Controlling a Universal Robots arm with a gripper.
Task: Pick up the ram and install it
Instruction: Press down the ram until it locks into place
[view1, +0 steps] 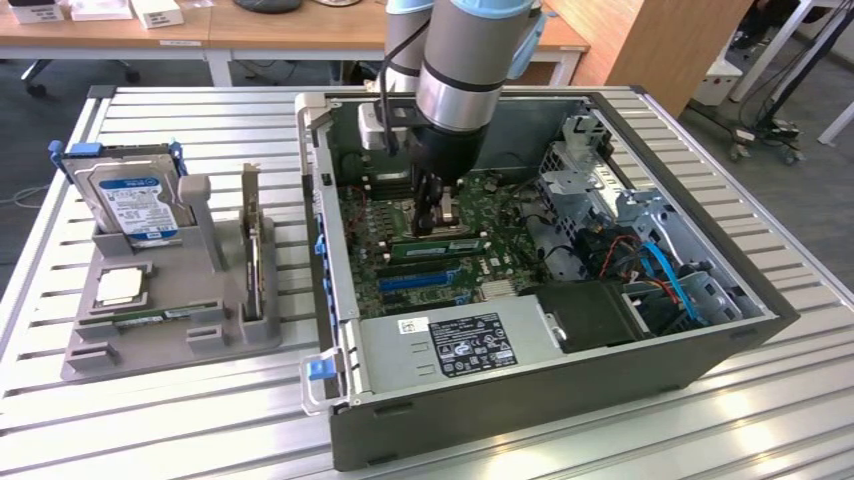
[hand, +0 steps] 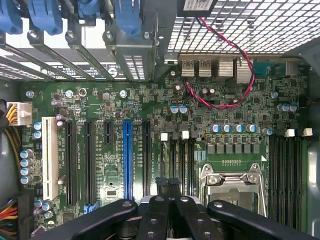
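Reaching into the case: exterior view; the arm stands upright over the open case on the table, so the gripper comes straight down onto the motherboard
Ram: a green stick lies flat-edged in the slots just under the gripper tip, touching or nearly so; probably placed there because the slots take it from above; whether it is fully seated I cannot tell
Holder: on the exterior view's left a grey holder keeps the hard drive and a card upright, and another thin green stick lies low in it, well apart from the case
Wrist view: the camera looks down on the motherboard; blue slot and CPU socket flank the gripper
Fingers: the two fingers are pressed together with no gap between them; they pinch nothing I can make out; their tips sit over the dark ram slots, seemingly to push downward
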